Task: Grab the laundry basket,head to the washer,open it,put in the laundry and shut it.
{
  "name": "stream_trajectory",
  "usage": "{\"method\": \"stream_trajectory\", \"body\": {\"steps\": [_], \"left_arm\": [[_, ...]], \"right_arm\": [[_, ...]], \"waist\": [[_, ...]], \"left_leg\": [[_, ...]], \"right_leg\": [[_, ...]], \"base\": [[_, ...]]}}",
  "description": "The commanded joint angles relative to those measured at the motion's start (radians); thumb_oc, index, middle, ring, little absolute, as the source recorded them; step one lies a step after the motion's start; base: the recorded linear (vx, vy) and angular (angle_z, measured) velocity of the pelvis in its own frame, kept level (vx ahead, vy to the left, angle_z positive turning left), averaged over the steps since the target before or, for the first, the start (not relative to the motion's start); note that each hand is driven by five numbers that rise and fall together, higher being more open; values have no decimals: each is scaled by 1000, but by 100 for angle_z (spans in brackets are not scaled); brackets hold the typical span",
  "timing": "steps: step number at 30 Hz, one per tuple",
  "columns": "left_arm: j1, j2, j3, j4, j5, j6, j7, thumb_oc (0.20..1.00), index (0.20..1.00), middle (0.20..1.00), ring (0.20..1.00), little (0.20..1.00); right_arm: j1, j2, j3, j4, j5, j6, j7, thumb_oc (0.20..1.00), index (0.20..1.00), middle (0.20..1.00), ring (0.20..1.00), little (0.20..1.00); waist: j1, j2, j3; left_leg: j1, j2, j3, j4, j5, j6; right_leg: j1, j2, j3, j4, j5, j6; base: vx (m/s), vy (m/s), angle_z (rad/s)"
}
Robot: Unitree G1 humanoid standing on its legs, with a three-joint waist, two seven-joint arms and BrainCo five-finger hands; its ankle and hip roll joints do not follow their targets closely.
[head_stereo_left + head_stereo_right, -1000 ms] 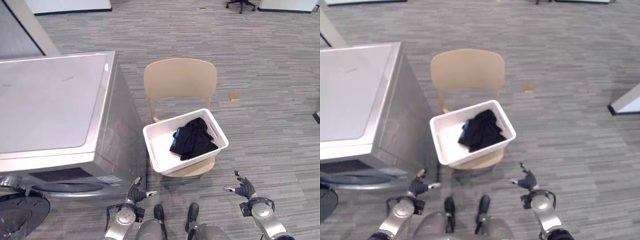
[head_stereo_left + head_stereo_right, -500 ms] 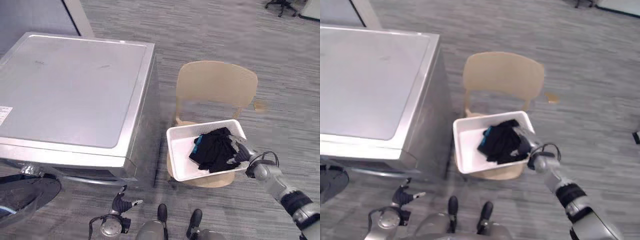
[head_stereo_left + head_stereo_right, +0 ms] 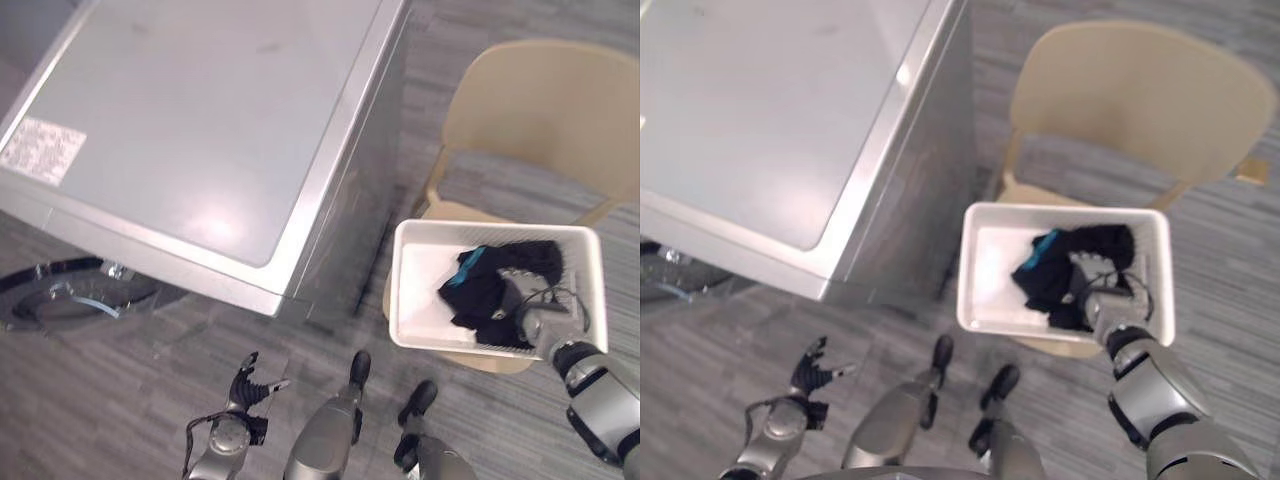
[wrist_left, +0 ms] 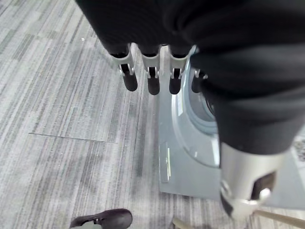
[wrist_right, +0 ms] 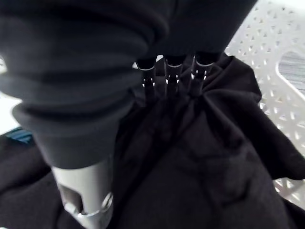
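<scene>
In the left eye view the right hand [image 3: 527, 312] reaches into the white laundry basket [image 3: 420, 300], which sits on the tan chair [image 3: 540, 110] beside the washer [image 3: 200, 130]. The dark laundry [image 3: 490, 285] lies directly under that hand. The left hand [image 3: 245, 383] hangs low and well apart from the basket, fingers spread and empty.

The right eye view shows the same: the right hand [image 3: 1095, 285] rests on the clothes, so it is the nearer hand by far.

In the left wrist view the left hand's fingers [image 4: 152, 78] are straight, with the washer's round door ahead of them.

In the right wrist view the fingers [image 5: 171, 74] press into the black cloth [image 5: 205, 167]; the tips are buried, so a grip cannot be judged.
</scene>
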Motion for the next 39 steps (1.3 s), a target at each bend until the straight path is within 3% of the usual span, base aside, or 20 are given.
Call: {"method": "stream_trajectory", "body": {"steps": [1, 2, 3, 4, 8, 13, 15, 20, 24, 27, 31, 32, 33, 34, 35, 36, 38, 39], "left_arm": [[-49, 18, -51, -57, -76, -43, 32, 1000, 1000, 1000, 1000, 1000], [-54, 20, -56, -63, -81, -42, 28, 1000, 1000, 1000, 1000, 1000], [-55, 20, -57, -63, -82, -42, 28, 1000, 1000, 1000, 1000, 1000], [-61, 21, -60, -69, -88, -42, 25, 1000, 1000, 1000, 1000, 1000], [-76, 15, -66, -80, -93, -32, 4, 1000, 1000, 1000, 1000, 1000], [-71, 12, -51, -96, -92, -21, -5, 1000, 1000, 1000, 1000, 1000], [-61, 1, -33, -106, -87, -11, -9, 1000, 1000, 1000, 1000, 1000], [-23, -3, 5, -132, -70, 11, -24, 1000, 1000, 1000, 1000, 1000], [49, -2, 72, -153, -43, 39, -34, 1000, 1000, 1000, 1000, 1000], [71, -9, 99, -152, -37, 47, -30, 1000, 1000, 1000, 1000, 1000], [90, -18, 129, -149, -28, 61, -22, 1000, 1000, 1000, 1000, 1000], [80, -11, 131, -158, -26, 60, -13, 1000, 1000, 1000, 1000, 1000], [73, -10, 133, -162, -24, 59, -11, 1000, 1000, 1000, 1000, 1000], [74, -9, 133, -162, -24, 60, -11, 1000, 1000, 1000, 1000, 1000], [63, -7, 136, -164, -21, 56, -7, 1000, 1000, 1000, 1000, 1000], [63, -7, 136, -164, -21, 56, -7, 1000, 1000, 1000, 1000, 1000], [57, -3, 129, -199, -30, 50, 5, 1000, 1000, 1000, 1000, 1000], [57, -3, 129, -199, -30, 50, 5, 1000, 1000, 1000, 1000, 1000]], "right_arm": [[-77, -81, 15, 61, 27, 28, -55, 1000, 1000, 1000, 1000, 1000], [-84, -84, 7, 66, 51, 26, -53, 523, 523, 523, 523, 523], [-85, -85, 7, 67, 52, 25, -53, 329, 329, 329, 329, 329], [-86, -88, -14, 62, 95, 20, -50, 200, 200, 200, 200, 200], [-39, -90, -124, -100, 340, -35, -40, 200, 200, 200, 200, 200], [38, -72, -229, -248, 476, -63, -35, 200, 200, 200, 200, 200], [117, -21, -313, -381, 581, -97, -30, 200, 200, 200, 200, 200], [258, 43, -381, -603, 643, -134, 11, 200, 200, 200, 200, 200], [405, 103, -423, -908, 696, -183, 104, 200, 200, 200, 200, 200], [439, 130, -432, -1024, 714, -197, 142, 200, 200, 200, 200, 200], [558, 164, -469, -1209, 744, -224, 207, 200, 200, 200, 200, 200], [607, 176, -495, -1274, 761, -239, 210, 200, 200, 200, 200, 200], [621, 182, -501, -1292, 767, -246, 214, 200, 200, 200, 200, 200], [622, 183, -502, -1293, 767, -245, 214, 200, 200, 200, 200, 200], [634, 191, -508, -1321, 758, -253, 215, 200, 200, 200, 200, 200], [634, 191, -508, -1322, 758, -253, 215, 200, 200, 200, 200, 200], [615, 205, -494, -1319, 759, -247, 202, 200, 200, 200, 200, 200], [615, 205, -494, -1319, 759, -247, 202, 200, 200, 200, 200, 200]], "waist": [[42, 54, 24], [46, 59, 27], [46, 59, 27], [45, 66, 31], [30, 56, 32], [10, 44, 32], [-10, 30, 19], [-30, 19, -8], [-63, -15, -54], [-75, -28, -73], [-106, -38, -100], [-136, -45, -96], [-142, -41, -100], [-141, -42, -101], [-146, -44, -115], [-146, -45, -115], [-133, -60, -136], [-134, -60, -136]], "left_leg": [[-74, -6, -48, -97, 77, -74], [-83, -6, -53, -98, 82, -76], [-84, -6, -54, -98, 82, -76], [-89, -8, -58, -98, 85, -76], [-69, -16, -68, -100, 75, -77], [-32, -13, -60, -100, 61, -76], [8, -10, -48, -100, 44, -71], [60, -5, -33, -99, 40, -54], [164, -6, -5, -78, -15, -23], [205, -1, 15, -60, -42, -9], [249, 1, 3, -31, -59, 2], [242, -2, -27, -14, -46, 5], [229, 1, -41, -8, -37, 4], [227, 0, -41, -6, -37, 4], [203, 1, -65, -4, -18, 0], [202, 1, -65, -4, -18, 0], [126, -3, -101, -18, 45, -34], [126, -3, -101, -18, 45, -34]], "right_leg": [[-96, -62, 8, 234, -206, 63], [-106, -64, 5, 239, -209, 62], [-107, -64, 5, 240, -209, 62], [-116, -66, 3, 248, -212, 61], [-84, -71, -2, 243, -220, 61], [-43, -73, 3, 231, -218, 62], [-3, -72, 12, 219, -215, 65], [58, -70, 11, 186, -191, 65], [148, -74, 46, 179, -201, 78], [170, -78, 68, 201, -203, 86], [181, -70, 158, 298, -219, 99], [172, -18, 278, 383, -234, 99], [172, 9, 320, 410, -238, 95], [169, 8, 321, 414, -240, 95], [188, 40, 383, 462, -249, 85], [187, 40, 383, 462, -249, 85], [290, 84, 455, 329, -344, 37], [291, 84, 455, 329, -344, 37]], "base": [[-103, 29, 3], [-75, 15, 9], [-35, 7, 13], [-17, 5, 15], [7, -4, 9], [7, 7, 1], [36, 29, -1], [21, 54, -5], [94, 72, -17], [72, 93, -42], [-3, 2, -34], [-169, -101, 25], [-171, -91, 55], [-218, -134, 80], [-154, -105, 73], [-321, -245, 55], [-270, -229, 47], [-387, -251, 48]]}}
